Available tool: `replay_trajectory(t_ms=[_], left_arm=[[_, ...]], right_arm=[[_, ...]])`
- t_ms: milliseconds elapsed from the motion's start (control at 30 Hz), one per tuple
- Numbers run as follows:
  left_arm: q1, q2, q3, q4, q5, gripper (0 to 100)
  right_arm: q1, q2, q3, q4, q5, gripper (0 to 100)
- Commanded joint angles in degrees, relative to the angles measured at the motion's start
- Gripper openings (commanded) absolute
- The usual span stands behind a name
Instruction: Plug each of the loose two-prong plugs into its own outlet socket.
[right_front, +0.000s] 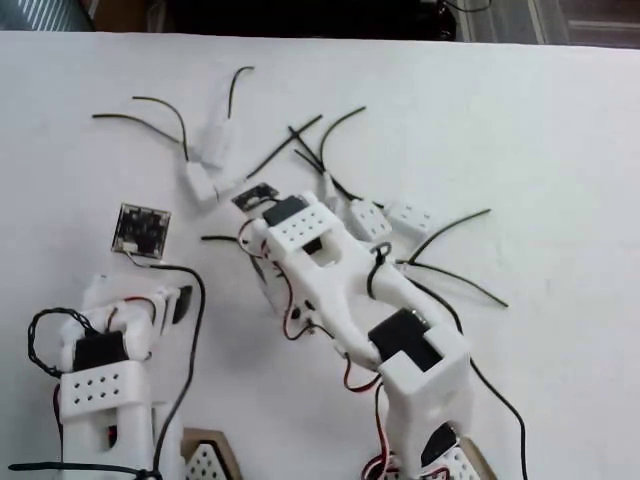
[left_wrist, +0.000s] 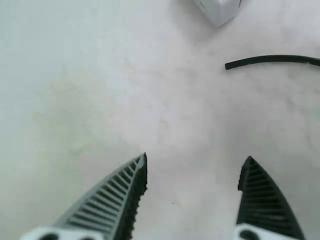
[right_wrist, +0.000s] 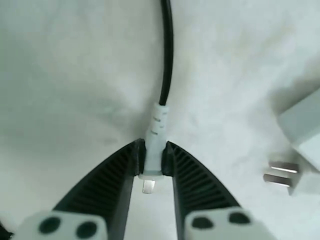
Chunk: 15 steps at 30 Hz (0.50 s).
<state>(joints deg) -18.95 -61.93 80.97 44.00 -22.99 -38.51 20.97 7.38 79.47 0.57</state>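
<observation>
A: Right hand first?
B: Right gripper (right_wrist: 153, 150) is clamped on a white plug (right_wrist: 155, 131). One metal prong (right_wrist: 148, 186) pokes out between the fingers, and the plug's black cord (right_wrist: 166, 50) runs straight away from them.
A: Anything next to it?
B: A second plug (right_wrist: 300, 150) lies just beside, two prongs bare, not touching the gripper.
A: Left?
B: Left gripper (left_wrist: 196, 161) has its jaws spread wide over bare table (left_wrist: 100, 90). A white block (left_wrist: 217, 7) and a cord end (left_wrist: 270, 60) lie farther off.
A: High view, quick.
B: Right arm (right_front: 330, 280) stretches to table centre and the left arm (right_front: 100, 380) sits at 8 o'clock. A socket block (right_front: 368, 220) and its twin (right_front: 412, 216) lie side by side at 3 o'clock of the right wrist, dotted faces up. I can't tell if anything is seated in them.
A: Other plugs?
B: A loose plug (right_front: 200, 182) and a further plug (right_front: 218, 142) lie at 10 o'clock of that wrist, close together. A black square board (right_front: 140, 228) is at 9.
</observation>
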Motion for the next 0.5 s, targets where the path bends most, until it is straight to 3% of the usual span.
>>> replay_trajectory(t_ms=[0, 233, 467], left_arm=[[-0.75, -1.01, 0.00, -1.05, -0.79, 29], [-0.75, -1.10, -0.18, -1.05, -0.70, 29], [-0.66, -1.10, -3.08, -0.44, -0.09, 29]], right_arm=[[-0.22, -1.89, -0.88, 1.63, 0.09, 1.8], [0.04, -16.48, 1.14, 5.85, -0.26, 1.8], [0.13, -35.03, 11.16, 2.33, -0.35, 1.8]])
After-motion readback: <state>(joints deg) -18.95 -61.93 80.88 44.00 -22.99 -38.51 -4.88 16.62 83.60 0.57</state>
